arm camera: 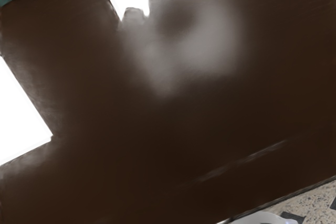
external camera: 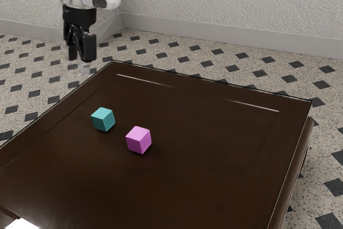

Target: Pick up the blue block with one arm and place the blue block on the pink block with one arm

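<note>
Since the small blue cube [external camera: 103, 119] lies ungrasped beside the pink cube [external camera: 139, 139] on the dark table [external camera: 214, 148], my black tool [external camera: 79, 61] hangs spread, empty, far-left.

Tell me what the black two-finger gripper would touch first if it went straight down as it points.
The gripper would probably meet the dark brown wooden table near its far corner, though depth is unclear. The blue cube and pink cube lie off that line.
</note>
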